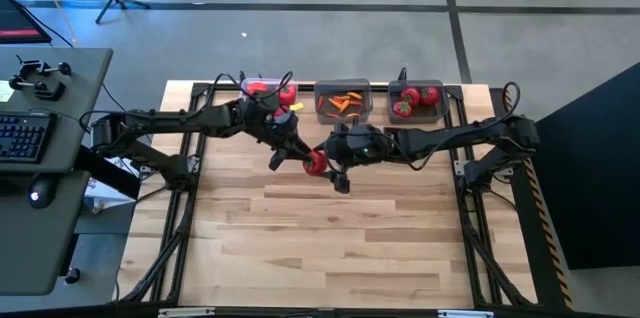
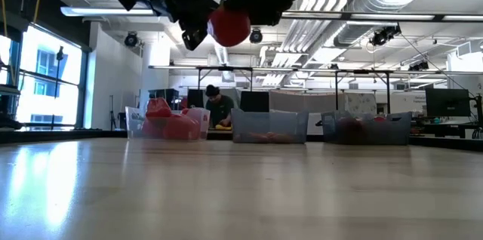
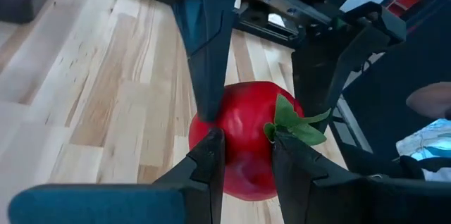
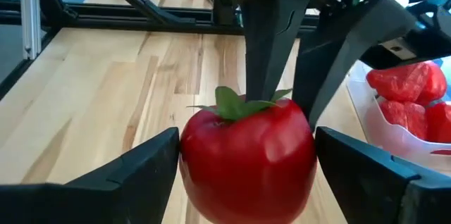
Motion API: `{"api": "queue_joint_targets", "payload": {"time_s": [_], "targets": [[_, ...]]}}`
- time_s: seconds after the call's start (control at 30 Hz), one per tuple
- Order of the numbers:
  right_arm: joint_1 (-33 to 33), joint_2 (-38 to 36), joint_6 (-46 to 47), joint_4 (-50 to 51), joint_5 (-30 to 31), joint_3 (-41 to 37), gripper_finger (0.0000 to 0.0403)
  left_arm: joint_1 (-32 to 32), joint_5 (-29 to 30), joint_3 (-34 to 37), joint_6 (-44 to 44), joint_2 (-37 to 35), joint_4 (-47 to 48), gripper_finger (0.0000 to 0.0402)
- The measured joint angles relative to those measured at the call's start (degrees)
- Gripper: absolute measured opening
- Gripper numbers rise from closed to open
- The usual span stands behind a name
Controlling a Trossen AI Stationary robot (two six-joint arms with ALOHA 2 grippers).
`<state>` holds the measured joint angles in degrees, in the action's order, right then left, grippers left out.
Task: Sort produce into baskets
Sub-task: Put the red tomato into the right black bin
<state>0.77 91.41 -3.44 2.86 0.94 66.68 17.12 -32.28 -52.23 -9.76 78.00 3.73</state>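
Ceiling lights (image 2: pixel 113 11) and a bright window (image 2: pixel 45 81) lit the room; the near tabletop (image 2: pixel 241 195) and dark arms looked blurred.

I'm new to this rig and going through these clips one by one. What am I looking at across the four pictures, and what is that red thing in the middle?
Two dark robot arms work over a wooden table. One picture looks straight down, one looks level across the tabletop, and two come from cameras on the arms' wrists. Along the far edge stand three bins: a clear bin with red peppers, a middle bin with orange pieces, and a bin of tomatoes. The red thing is a tomato with a green top, held above the table. The left gripper is shut on it; the right gripper stands open on either side, not touching.
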Motion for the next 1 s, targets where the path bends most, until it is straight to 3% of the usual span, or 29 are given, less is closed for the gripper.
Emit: {"api": "queue_joint_targets", "payload": {"time_s": [0.3, 0.6, 0.8, 1.0], "targets": [[-0.50, 0.09, 0.18, 0.74, -0.22, 0.14, 0.0314, 0.88, -1.74, 0.00, 0.34, 0.26, -1.89, 0.0073], [-1.39, -0.02, 0.23, 1.67, -0.13, 0.14, 0.0244, 1.75, -0.44, 0.02, 2.05, 0.33, -3.50, 0.0077], [-2.65, -0.02, 2.15, 4.12, -1.00, -0.09, 0.0232, 2.11, 1.43, -0.20, 9.78, 0.14, -5.78, 0.0125], [-4.90, -1.64, 3.91, 5.42, -0.80, -0.01, 0.0232, 3.72, 6.92, -0.13, 15.04, -0.07, -7.04, 0.0186]]}}
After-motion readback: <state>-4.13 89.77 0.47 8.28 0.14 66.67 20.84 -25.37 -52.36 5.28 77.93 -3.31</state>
